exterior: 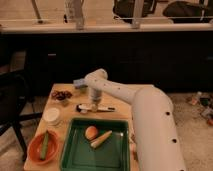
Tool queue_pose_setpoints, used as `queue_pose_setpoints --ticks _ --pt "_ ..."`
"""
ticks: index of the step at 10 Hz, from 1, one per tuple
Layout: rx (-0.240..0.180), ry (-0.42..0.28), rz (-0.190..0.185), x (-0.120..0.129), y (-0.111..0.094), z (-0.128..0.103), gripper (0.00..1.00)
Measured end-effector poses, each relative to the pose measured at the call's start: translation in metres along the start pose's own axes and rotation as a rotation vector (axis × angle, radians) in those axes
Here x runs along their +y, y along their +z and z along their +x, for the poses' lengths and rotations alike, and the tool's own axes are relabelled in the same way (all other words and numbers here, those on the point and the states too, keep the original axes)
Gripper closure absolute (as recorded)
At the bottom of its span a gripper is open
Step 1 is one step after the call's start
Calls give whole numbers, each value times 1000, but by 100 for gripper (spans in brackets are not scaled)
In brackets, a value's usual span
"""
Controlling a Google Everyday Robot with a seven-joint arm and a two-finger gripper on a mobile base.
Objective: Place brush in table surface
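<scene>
- The slim white-handled brush with a dark head (95, 108) lies flat on the light tan wooden bench (70, 114), just behind the green plastic tray (117, 150).
- The white arm's gripper (94, 105) sits directly over the brush's middle, behind the tray; whether its jaws are wide or closed cannot be told.
- An orange round fruit (90, 132) lies inside the tray.

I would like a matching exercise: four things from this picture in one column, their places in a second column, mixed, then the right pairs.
1. slim white-handled brush
2. round orange fruit
3. long green vegetable
4. gripper

A. in the orange bowl
B. just above the brush
C. on the tan wooden table surface, behind the tray
D. in the green plastic tray

Pairs: 1-C, 2-D, 3-A, 4-B
</scene>
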Motion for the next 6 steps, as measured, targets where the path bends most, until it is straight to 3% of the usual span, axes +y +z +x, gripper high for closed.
queue_pose_setpoints --ticks 2,6 --pt "0 0 0 0 0 0 23" --pt "-2 1 -7 2 -1 0 20"
